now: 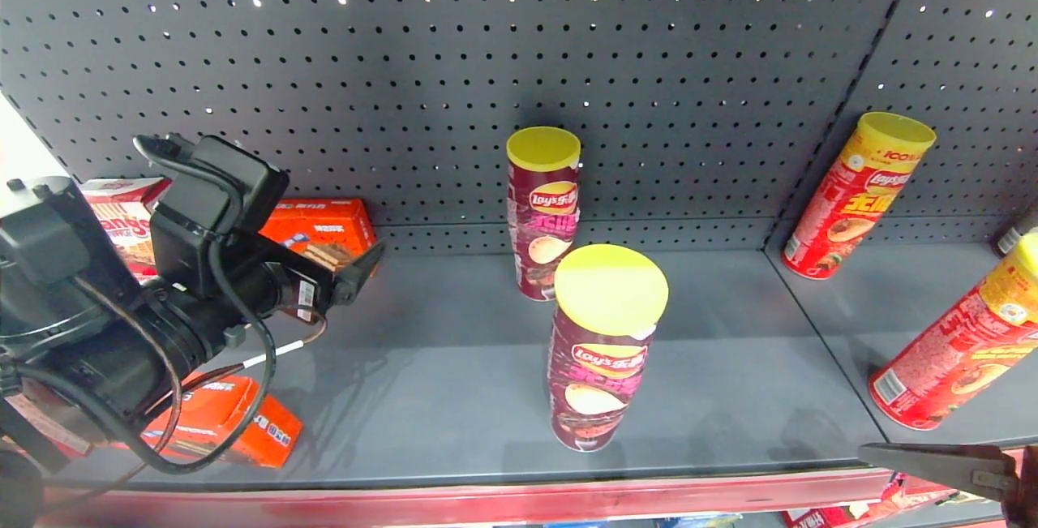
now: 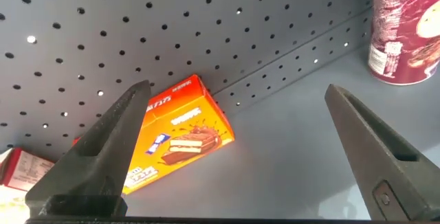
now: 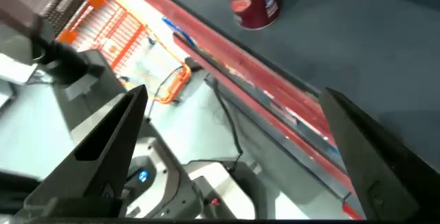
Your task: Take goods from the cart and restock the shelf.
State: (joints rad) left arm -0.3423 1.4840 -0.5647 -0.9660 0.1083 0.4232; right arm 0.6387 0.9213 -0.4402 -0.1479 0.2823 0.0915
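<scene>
Two maroon chip cans with yellow lids stand upright on the grey shelf (image 1: 438, 374), one at the back (image 1: 543, 212) and one nearer the front edge (image 1: 604, 349). My left gripper (image 1: 361, 264) hovers over the shelf's left part, open and holding nothing. In the left wrist view the left gripper (image 2: 237, 90) points toward an orange box (image 2: 175, 131) lying against the pegboard, with a maroon can (image 2: 405, 31) off to one side. My right gripper (image 1: 932, 459) sits at the shelf's front right edge. The right gripper (image 3: 234, 95) is open and holds nothing, over the red shelf lip (image 3: 261, 80) and an orange cart (image 3: 117, 25).
An orange box (image 1: 320, 228) lies at the back left, another (image 1: 219, 422) at the front left, and a white-and-red box (image 1: 122, 216) at the far left. Red chip cans (image 1: 859, 195) (image 1: 957, 358) stand in the right shelf section. Bare shelf lies between the boxes and the maroon cans.
</scene>
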